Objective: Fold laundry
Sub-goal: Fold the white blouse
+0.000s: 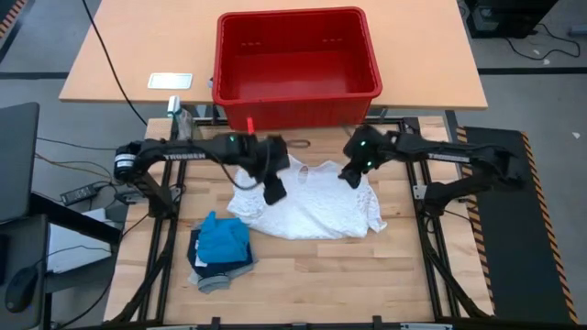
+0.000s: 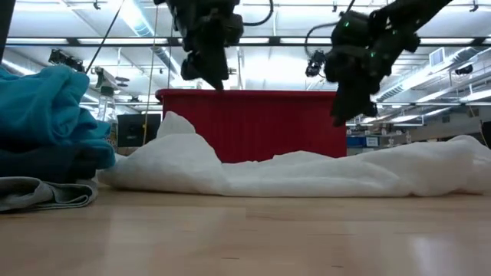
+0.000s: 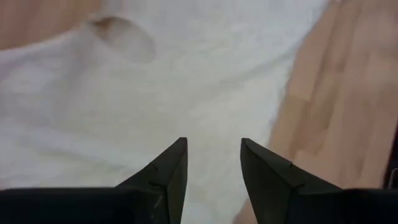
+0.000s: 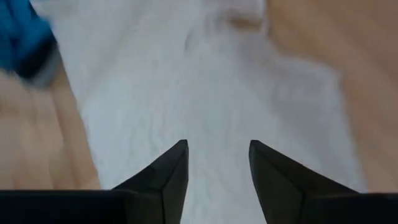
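White cloth [image 1: 316, 202] lies spread and rumpled on the tabletop [image 1: 367, 275], just in front of the red basket [image 1: 295, 64]. It looks like a shirt: a neck opening shows at the edge nearest the basket. From the low view it humps up on both sides and lies lower in the middle.

Left gripper [image 1: 274, 192] hangs over the white cloth's left part, clear of the fabric. In the left wrist view, fingers [image 3: 168, 171] are spread with a gap between them, nothing pinched, white cloth below.

Right gripper [image 1: 351, 177] hangs over the cloth's upper right part, also off the fabric. In the right wrist view, fingers [image 4: 166, 171] are spread apart and empty, cloth under them. The low view confirms both grippers sit above the cloth, not touching it.

Pile to the left of the white cloth, farther from the basket: bright blue garment [image 1: 224, 238] on top, navy garment [image 1: 197, 247] under it, grey piece [image 1: 216, 275] at the bottom. The pile sits just beside the cloth's lower left corner.

Readable text: "TROSSEN" on the left arm [image 1: 183, 154]. A similar label on the right arm is too small to read. A small white card [image 1: 171, 81] lies on the table left of the basket; nothing on it is readable.
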